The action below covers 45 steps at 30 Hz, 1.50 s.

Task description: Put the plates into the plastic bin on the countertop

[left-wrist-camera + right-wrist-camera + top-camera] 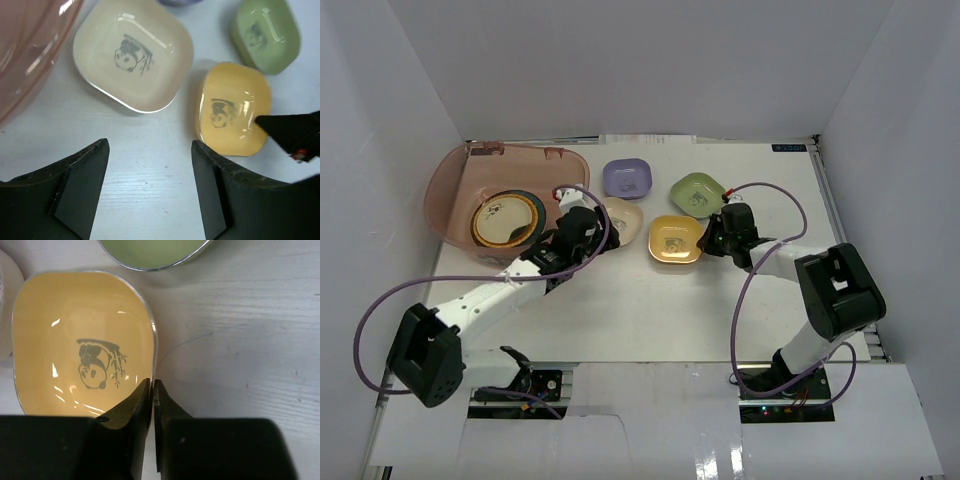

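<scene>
Plain white walls (620,60) all around

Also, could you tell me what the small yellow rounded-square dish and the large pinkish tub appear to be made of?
The small yellow rounded-square dish looks like glossy glazed ceramic or melamine: sharp highlights, a printed panda, a thin pale rim; which one, I cannot tell. The large translucent pinkish-brown tub looks like smooth plastic: its wall lets light through and shows bright reflections.
</scene>
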### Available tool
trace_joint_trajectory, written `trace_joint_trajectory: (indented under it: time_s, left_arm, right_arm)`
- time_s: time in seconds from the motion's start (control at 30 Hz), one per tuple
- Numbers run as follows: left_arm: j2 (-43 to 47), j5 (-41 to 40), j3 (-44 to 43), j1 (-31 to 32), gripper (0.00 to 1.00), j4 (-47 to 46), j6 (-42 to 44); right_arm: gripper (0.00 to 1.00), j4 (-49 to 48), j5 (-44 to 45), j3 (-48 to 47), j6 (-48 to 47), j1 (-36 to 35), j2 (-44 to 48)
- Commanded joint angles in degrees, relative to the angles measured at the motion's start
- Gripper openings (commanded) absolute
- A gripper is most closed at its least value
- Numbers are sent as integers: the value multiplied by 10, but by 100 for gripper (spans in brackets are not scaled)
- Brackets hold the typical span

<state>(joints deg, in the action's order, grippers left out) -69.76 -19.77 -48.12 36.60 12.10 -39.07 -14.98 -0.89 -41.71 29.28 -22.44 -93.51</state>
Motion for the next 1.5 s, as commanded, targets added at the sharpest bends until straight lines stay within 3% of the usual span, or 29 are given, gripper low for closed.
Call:
trace_joint_trajectory:
  time_s: [0.0,0.1,0.23,0.43,0.83,1.1,1.2,1.33,1.47]
  left_arm:
    - [-45,-26,8,10,79,-22,-48]
    - [-75,-33,16,10,92,-63,-56]
    - [-136,-60,14,10,93,-117,-79]
    - [-203,-132,-9,8,75,-169,-64]
    - [-259,-164,-10,8,74,-168,-90]
    - [-250,-145,21,9,45,-163,-98]
    - [-226,-143,38,10,19,-156,-99]
    - [-192,-149,42,32,0,-141,-87]
    - [-107,-162,22,65,0,-86,-58]
  right_arm:
    - [10,0,26,13,-3,-2,51]
    - [8,0,14,47,7,-11,106]
    - [8,18,-9,88,12,-19,168]
    - [8,27,-27,110,14,-26,238]
    - [8,35,-57,113,6,-33,258]
    - [8,47,-48,113,2,-38,284]
    - [8,47,-51,112,5,-38,293]
    - [8,65,-42,109,2,-39,326]
    - [8,79,-23,100,-4,-38,354]
